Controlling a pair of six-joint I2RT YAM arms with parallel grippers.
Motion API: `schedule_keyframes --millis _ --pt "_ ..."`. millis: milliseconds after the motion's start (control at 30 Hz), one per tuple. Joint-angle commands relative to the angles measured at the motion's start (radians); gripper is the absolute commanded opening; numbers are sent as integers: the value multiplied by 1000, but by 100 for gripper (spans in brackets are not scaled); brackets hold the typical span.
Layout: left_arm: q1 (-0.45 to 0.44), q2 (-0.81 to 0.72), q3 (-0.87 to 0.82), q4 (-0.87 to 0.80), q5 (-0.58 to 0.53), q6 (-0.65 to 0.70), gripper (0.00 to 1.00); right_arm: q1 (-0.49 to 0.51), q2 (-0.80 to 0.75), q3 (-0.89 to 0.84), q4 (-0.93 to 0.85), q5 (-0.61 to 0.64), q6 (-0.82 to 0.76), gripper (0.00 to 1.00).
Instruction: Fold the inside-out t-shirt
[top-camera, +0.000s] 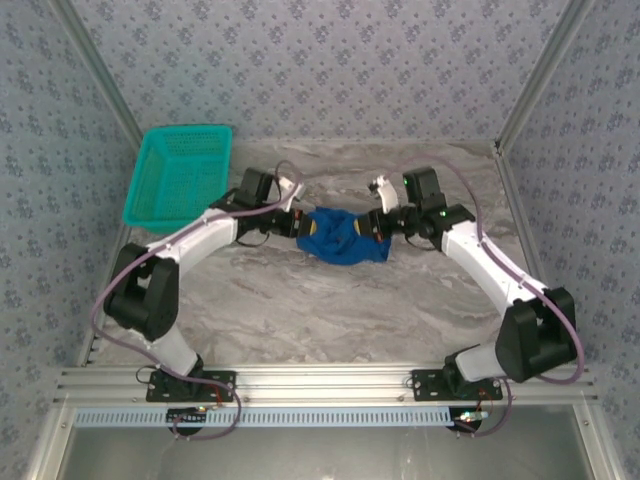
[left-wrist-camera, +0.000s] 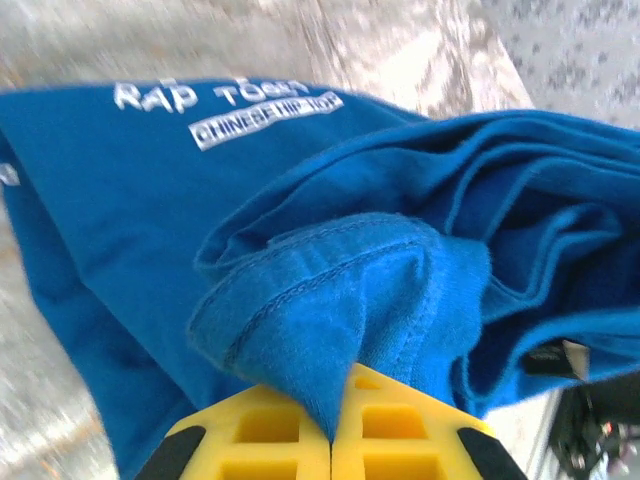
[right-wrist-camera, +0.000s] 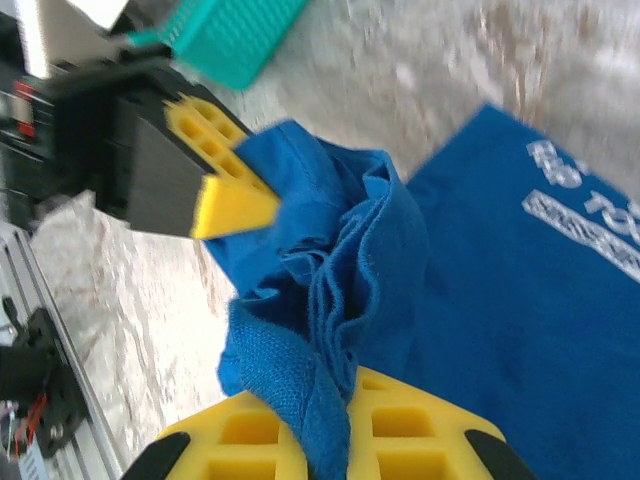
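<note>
The royal-blue inside-out t-shirt (top-camera: 340, 238) hangs bunched between my two grippers above the middle of the table. My left gripper (top-camera: 300, 222) is shut on a hemmed fold at its left end, and the cloth runs down into the closed yellow jaws (left-wrist-camera: 332, 425). White printed lettering (left-wrist-camera: 235, 108) shows on the flat part of the t-shirt (left-wrist-camera: 120, 210). My right gripper (top-camera: 378, 228) is shut on a bunched, ribbed edge at the right end (right-wrist-camera: 345, 440). In the right wrist view the t-shirt (right-wrist-camera: 500, 300) stretches toward the left gripper's yellow fingertip (right-wrist-camera: 235, 205).
A teal mesh basket (top-camera: 180, 172) stands tilted at the back left of the marbled table (top-camera: 330, 315). Patterned walls close in the back and both sides. An aluminium rail (top-camera: 320, 385) runs along the near edge by the arm bases.
</note>
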Motion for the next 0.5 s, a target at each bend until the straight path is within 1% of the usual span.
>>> schedule_keyframes --millis 0,133,200,300,467 --pt "-16 -75 -108 111 -29 -38 0 3 -62 -94 -58 64 38 6" --pt "-57 -86 -197 161 -16 -77 0 5 -106 -188 -44 85 96 6" --pt "-76 -80 -214 179 -17 -67 0 2 -106 -206 -37 107 115 6" --pt "-80 -36 -172 169 -28 -69 0 -17 -60 -177 -44 146 137 6" --pt "-74 65 -72 169 -76 -83 0 -77 78 -69 -76 172 150 7"
